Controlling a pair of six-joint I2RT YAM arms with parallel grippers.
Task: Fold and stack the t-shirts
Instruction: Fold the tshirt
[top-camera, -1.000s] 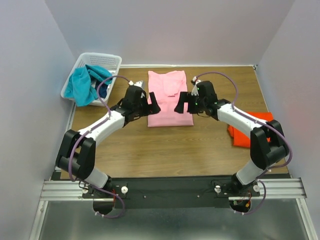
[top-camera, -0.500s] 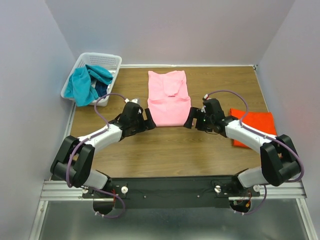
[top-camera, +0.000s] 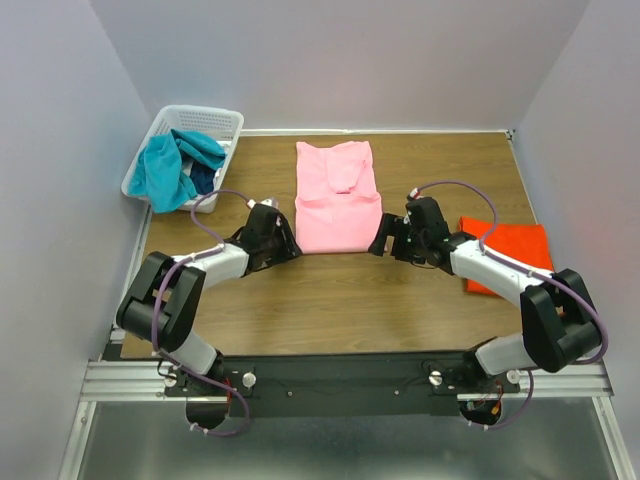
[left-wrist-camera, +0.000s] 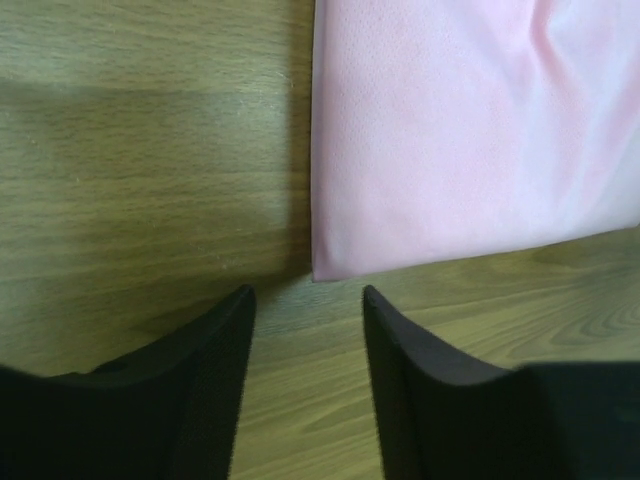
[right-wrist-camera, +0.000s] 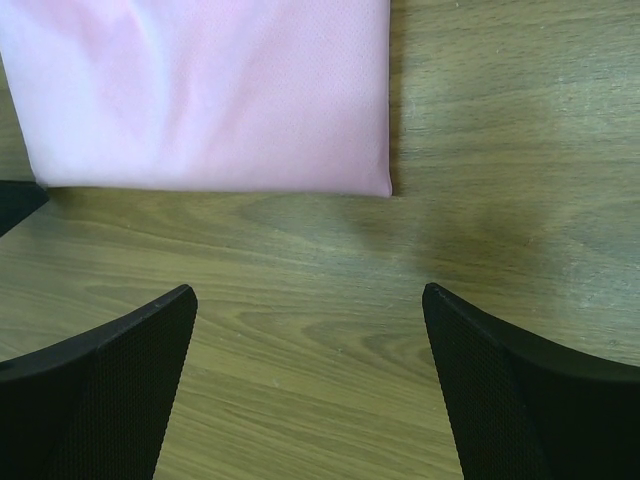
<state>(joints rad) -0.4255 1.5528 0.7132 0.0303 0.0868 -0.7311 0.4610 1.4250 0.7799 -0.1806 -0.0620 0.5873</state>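
Lowered, the half-narrowed, empty left gripper (left-wrist-camera: 308, 298) and wide-spread right gripper (right-wrist-camera: 310, 298) faced the part-folded light pink cloth t-shirt (top-camera: 338, 200) just ahead; stacking remained.

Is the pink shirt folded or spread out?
Folded: the pink shirt lies as a narrow rectangle, a sleeve folded over it, side edges straight.

- Left arm (top-camera: 215, 262) lay stretched low, angled forward and inward.
- Left gripper (left-wrist-camera: 308, 295) pointed forward, jaws a narrow gap apart, nothing between them.
- Right arm (top-camera: 495, 265) mirrored it, low and angled inward.
- Right gripper (right-wrist-camera: 310, 295) had jaws spread wide, empty.
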